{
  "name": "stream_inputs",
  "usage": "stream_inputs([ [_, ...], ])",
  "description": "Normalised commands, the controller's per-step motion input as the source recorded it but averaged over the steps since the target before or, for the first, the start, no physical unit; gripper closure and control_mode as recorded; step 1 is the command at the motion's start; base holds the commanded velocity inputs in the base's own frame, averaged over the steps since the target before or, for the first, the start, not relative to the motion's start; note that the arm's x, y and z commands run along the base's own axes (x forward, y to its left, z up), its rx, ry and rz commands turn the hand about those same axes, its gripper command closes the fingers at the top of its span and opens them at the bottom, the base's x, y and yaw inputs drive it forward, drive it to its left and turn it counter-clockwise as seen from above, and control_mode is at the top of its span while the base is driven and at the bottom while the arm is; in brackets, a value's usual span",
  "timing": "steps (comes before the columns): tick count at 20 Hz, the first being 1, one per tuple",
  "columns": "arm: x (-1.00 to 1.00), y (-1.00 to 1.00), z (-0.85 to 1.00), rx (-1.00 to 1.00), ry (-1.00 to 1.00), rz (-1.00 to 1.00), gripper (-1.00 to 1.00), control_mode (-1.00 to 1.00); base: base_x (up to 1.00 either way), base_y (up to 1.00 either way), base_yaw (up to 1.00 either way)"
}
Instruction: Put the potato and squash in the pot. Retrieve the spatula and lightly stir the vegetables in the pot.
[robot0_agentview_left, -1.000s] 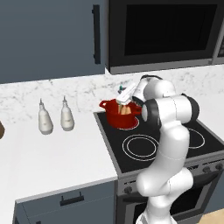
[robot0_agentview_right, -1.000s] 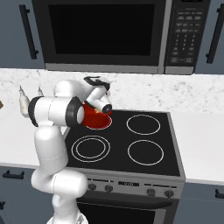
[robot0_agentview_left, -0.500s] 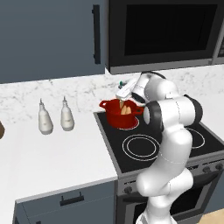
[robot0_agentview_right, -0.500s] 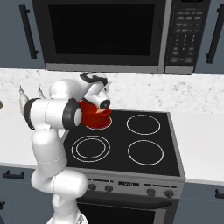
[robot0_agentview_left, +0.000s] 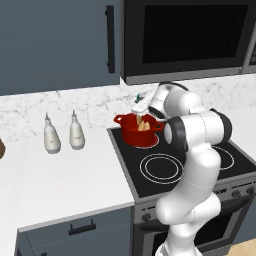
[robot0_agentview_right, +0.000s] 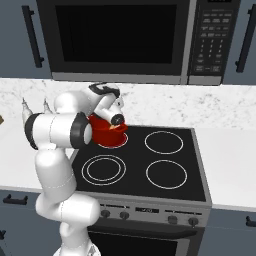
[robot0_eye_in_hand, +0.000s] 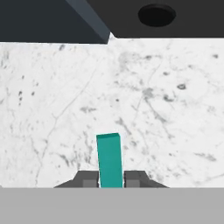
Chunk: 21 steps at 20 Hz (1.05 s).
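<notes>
Two fingertips (robot0_eye_in_hand: 89, 179) clamp spatula (robot0_eye_in_hand: 109, 160) — upright.

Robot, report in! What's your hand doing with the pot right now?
Hand shut on spatula, teal handle between fingers. Hand above red pot on stove. Tan vegetables inside pot. Nothing blocking.

You're facing a black stove (robot0_agentview_right: 150, 160) with four ringed burners, set into a white counter (robot0_agentview_left: 60, 175) over dark blue-grey lower cabinets (robot0_agentview_left: 75, 232). Directly above the stove hangs a black microwave (robot0_agentview_right: 125, 37), with blue-grey upper cabinets (robot0_agentview_left: 55, 40) on either side, and behind the stove runs a white marbled backsplash (robot0_agentview_right: 165, 102). Left of the stove, two white bottles (robot0_agentview_left: 63, 134) stand side by side on the counter.
</notes>
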Motion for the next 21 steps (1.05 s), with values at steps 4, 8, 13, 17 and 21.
stream_inputs([
  [4,-0.26,0.00,-0.49,-0.01,0.06,-0.02,1.00,-1.00,0.00,0.00,0.00],
  [8,-0.01,0.00,-0.60,0.00,0.10,0.00,1.00,-1.00,0.00,0.00,0.00],
  [13,-0.22,0.00,0.35,0.06,-0.03,0.00,1.00,-1.00,0.00,0.00,0.00],
  [17,-0.40,0.00,0.45,0.05,0.00,-0.01,1.00,-1.00,0.00,0.00,0.00],
  [21,-0.60,-0.03,0.09,0.00,0.00,-0.09,1.00,-1.00,0.00,0.00,0.00],
])
